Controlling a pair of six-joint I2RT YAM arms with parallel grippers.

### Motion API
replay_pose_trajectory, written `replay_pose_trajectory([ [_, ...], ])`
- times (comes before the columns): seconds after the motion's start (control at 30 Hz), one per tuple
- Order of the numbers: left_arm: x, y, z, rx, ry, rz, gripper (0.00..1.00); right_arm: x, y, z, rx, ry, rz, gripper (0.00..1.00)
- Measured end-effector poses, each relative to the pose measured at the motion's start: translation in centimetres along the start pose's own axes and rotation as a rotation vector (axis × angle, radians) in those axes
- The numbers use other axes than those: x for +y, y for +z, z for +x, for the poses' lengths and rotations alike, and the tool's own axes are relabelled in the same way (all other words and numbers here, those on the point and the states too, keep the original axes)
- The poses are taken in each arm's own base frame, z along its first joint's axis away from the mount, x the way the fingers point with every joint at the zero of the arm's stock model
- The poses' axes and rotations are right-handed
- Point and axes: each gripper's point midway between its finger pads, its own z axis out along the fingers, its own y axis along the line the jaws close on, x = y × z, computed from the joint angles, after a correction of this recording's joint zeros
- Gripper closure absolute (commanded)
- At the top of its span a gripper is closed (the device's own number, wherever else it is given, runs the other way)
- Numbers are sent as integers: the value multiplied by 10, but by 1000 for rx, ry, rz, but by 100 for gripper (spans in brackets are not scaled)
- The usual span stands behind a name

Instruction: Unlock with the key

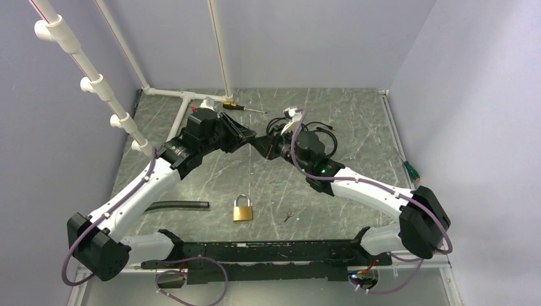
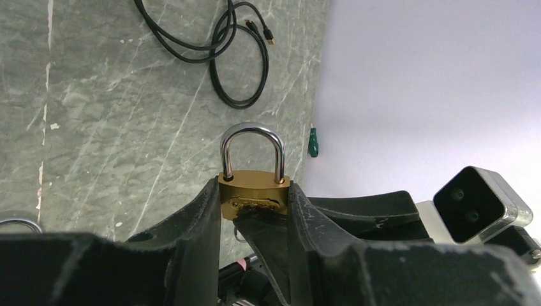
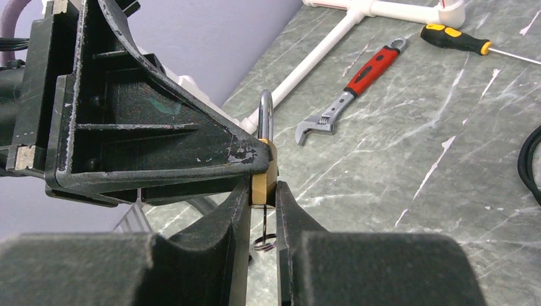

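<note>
Brass padlock (image 2: pixel 254 193), silver shackle (image 2: pixel 252 128) closed

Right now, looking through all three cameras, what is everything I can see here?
held padlock: one, brass, in the air between both tools.
lying padlock: one, brass, near table centre.
hanging key: one, silvery, under the held padlock.
loose key: one, silvery, right of the lying padlock.
wrench: one, red-black, beside the pipe.
screwdriver: one, yellow-black, far side.
cable: one, black, far centre.
green handle: one, right table edge.
strip: one, black, near left.
pipe frame: one, white, left and back.
table: one, grey marbled.
left tool: black, shut on the held padlock's sides.
right tool: black, seemingly pinching its bottom.
</note>
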Motion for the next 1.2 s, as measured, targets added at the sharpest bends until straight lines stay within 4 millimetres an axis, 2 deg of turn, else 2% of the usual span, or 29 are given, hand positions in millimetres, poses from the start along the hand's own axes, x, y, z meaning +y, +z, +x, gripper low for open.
replay_pose_trajectory([
  [0.07, 1, 0, 0, 3, -7, -5, 73, 1, 0, 0, 0, 0, -2, 100],
  [0.5, 0, -4, -1, 30, -24, -57, 72, 4, 0, -2, -4, 11, -17, 100],
  [0.67, 5, -4, -3, 28, -16, -71, 79, 5, -1, 0, 6, 11, -21, 100],
  [0.83, 10, -3, 2, 53, 132, -28, 69, 3, -3, 9, 37, 4, -12, 100],
  [0.97, 3, -11, 6, 72, 255, 43, 59, 8, -12, 7, 34, -9, -34, 100],
  [1.13, -11, -26, 9, 70, 360, 119, 62, 17, -27, -4, -2, -22, -65, 100],
  [1.2, -5, -30, -8, -2, 402, 85, 63, 1, -35, -6, -14, -28, -9, 100],
])
